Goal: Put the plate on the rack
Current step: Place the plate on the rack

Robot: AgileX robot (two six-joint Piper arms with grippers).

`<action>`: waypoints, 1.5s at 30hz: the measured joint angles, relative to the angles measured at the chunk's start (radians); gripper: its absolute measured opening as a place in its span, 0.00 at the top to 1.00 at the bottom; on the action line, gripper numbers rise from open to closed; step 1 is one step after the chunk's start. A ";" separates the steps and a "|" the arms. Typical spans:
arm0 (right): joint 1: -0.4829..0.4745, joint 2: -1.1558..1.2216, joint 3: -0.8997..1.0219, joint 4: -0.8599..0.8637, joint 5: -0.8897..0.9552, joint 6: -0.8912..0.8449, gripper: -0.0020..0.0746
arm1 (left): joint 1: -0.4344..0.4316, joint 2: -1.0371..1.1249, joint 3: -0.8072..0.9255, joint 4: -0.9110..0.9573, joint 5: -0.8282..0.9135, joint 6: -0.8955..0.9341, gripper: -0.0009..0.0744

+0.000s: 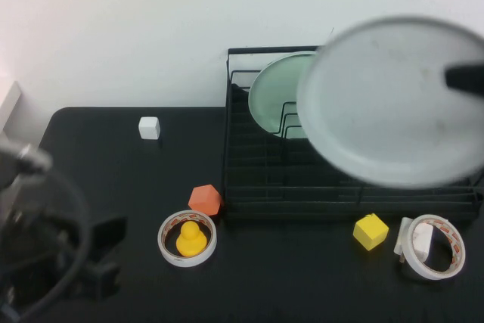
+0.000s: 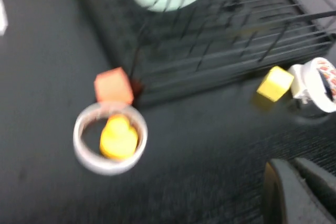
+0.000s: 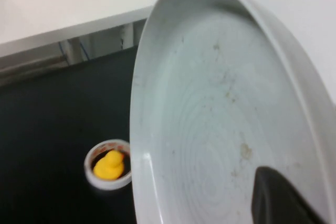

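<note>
Right gripper [image 1: 463, 79], clamped on the rim of the grey-white plate [image 1: 393, 104], holds it tilted in the air above the black wire rack [image 1: 249, 187] at the table's right rear. Risk: collision with the mint-green plate [image 1: 276, 96] already slotted; free dividers lie rightward. Left gripper [image 2: 294, 192] hangs near the front-left corner, jaws shut on nothing.

Left arm [image 1: 45, 240]: black housing, looping dark cable, grey joint. Right gripper [image 1: 467, 79]: black fingers [image 3: 278, 198], matte.

Right gripper [image 1: 466, 79] raised, left gripper [image 2: 294, 192] raised too.
</note>
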 joint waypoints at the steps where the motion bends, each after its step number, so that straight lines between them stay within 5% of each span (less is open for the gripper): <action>1: 0.000 0.050 -0.056 0.000 0.024 -0.023 0.81 | 0.012 -0.024 0.029 0.008 -0.001 -0.041 0.99; 11: 0.000 0.456 -0.521 0.002 0.272 -0.205 0.81 | 0.092 -0.176 0.207 0.052 -0.030 -0.205 0.99; 19: 0.033 0.652 -0.718 0.000 0.257 -0.315 0.81 | 0.106 -0.182 0.218 0.100 -0.026 -0.309 0.99; 32: 0.091 0.891 -0.764 0.035 0.018 -0.497 0.81 | 0.106 -0.188 0.218 0.106 0.003 -0.310 0.99; 45: 0.093 0.974 -0.764 0.139 -0.032 -0.592 0.81 | 0.106 -0.190 0.218 0.107 0.003 -0.271 0.99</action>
